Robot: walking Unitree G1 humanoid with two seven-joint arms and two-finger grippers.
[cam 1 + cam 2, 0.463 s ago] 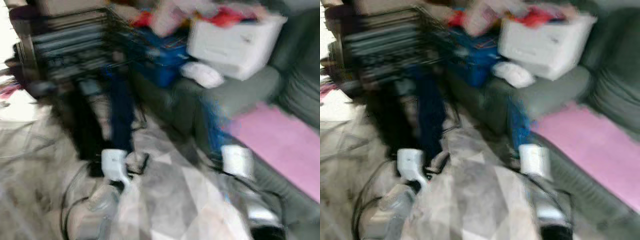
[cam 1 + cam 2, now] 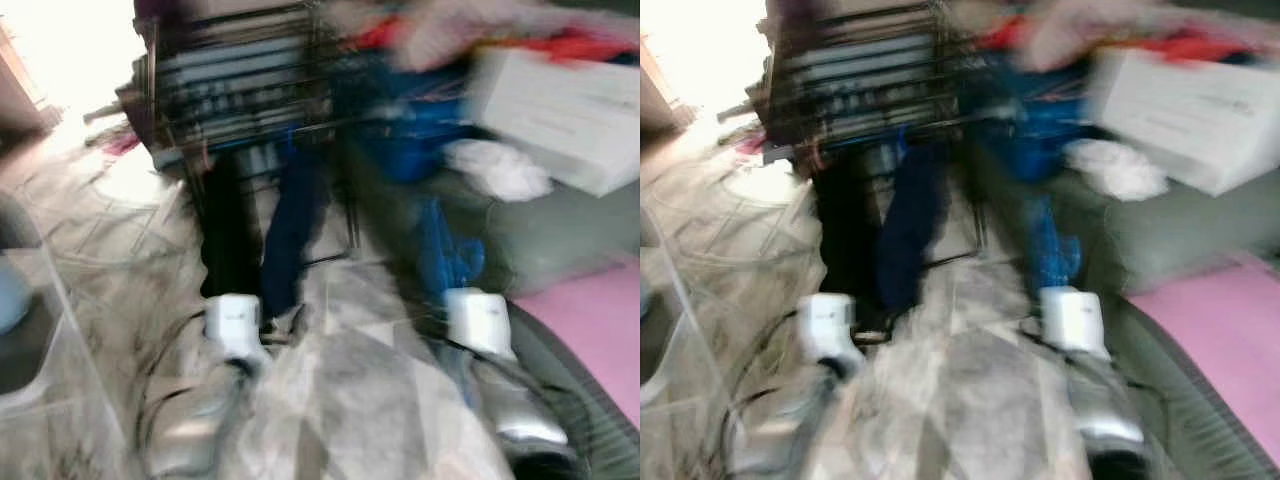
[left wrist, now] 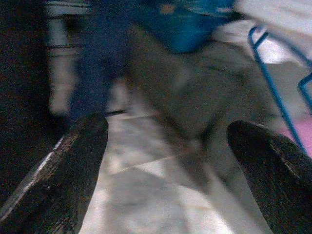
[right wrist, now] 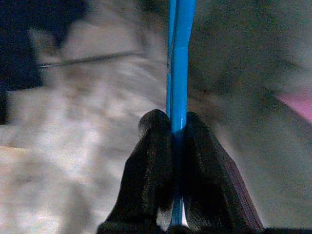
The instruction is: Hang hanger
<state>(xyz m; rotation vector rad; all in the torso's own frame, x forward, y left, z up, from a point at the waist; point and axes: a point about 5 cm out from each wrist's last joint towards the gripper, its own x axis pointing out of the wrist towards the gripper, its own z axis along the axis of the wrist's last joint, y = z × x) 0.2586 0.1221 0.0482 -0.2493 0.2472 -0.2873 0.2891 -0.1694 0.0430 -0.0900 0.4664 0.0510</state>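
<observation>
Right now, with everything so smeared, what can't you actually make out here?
- Blue hanger: the right gripper is clamped on it, but the right wrist view's top edge cuts off its hook.
- Drying rack: motion blur in the eye views hides its bars and what hangs there.
- Pile above the white box: smeared red and pink, items unreadable.
- Left gripper: fingers apart, background blurred.

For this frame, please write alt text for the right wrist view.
The right gripper has its two black fingers pinched shut on a thin blue hanger, which runs straight away from the camera. Behind it lie blurred pale floor and a grey-green sofa.
</observation>
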